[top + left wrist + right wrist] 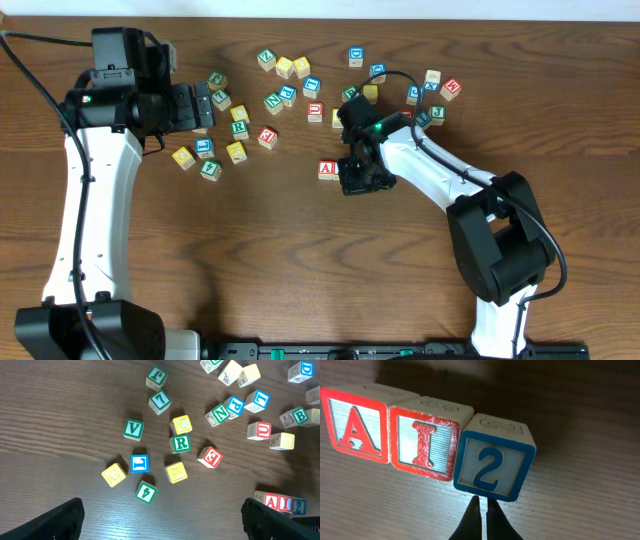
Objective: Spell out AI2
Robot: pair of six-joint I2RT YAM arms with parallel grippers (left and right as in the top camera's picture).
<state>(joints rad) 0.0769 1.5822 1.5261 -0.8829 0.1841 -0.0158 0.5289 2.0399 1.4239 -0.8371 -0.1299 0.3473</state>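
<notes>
A cube (354, 427), I cube (425, 442) and 2 cube (490, 465) touch in a row; I judge the spelling done. Right gripper (481, 515) is pinched together on nothing, left gripper (162, 517) spread apart. Next I back away without nudging.

Small wooden cube with a white face and a red-framed red "A" (354, 425), matching cube with a red "I" (425, 442), and cube with a blue-framed blue "2" (490, 467). They lay in one touching row on the dark wooden tabletop (580, 510), characters facing up and reading AI2. The "2" cube sat slightly skewed.
</notes>
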